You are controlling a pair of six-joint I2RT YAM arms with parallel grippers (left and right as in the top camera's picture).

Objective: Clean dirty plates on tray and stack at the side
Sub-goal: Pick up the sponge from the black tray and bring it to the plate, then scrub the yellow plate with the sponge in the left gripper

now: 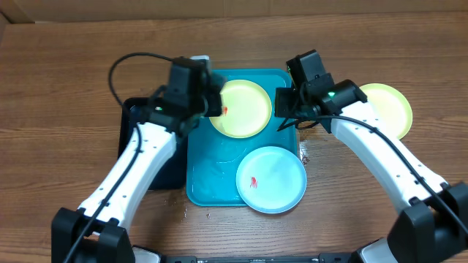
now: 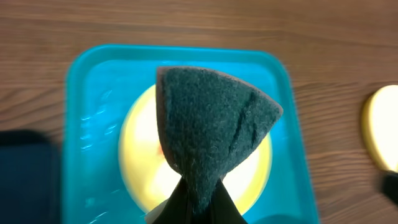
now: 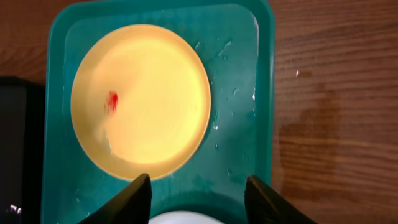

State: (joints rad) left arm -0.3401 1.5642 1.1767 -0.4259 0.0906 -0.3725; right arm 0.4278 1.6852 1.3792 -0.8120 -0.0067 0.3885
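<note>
Green plate [image 1: 247,109] lies flat at the far end of the tray [image 1: 208,179], red smear [image 3: 112,101] near its L edge, so not yet clean. Blue plate [image 1: 272,179] sits at the tray's near R corner, overhanging the rim, also smeared. 2nd green plate [image 1: 387,108] rests on the bench [image 1: 73,88] to the R, off the tray, partly behind the R arm. Plates look like thin stiff plastic: prob. light and won't bend. Tray is wet w/ droplets, so they're likely slippery. Best hold is a pinch on the raised rim, away from the smear. L gripper [image 2: 194,208] hovers over the green plate, jaws clamped on a dark scrub pad [image 2: 211,118]. R gripper [image 3: 202,198] hangs over the tray just beside that plate, jaws apart, nothing between. Black tray [image 1: 170,172] lies just beside the tray's L side.
</note>
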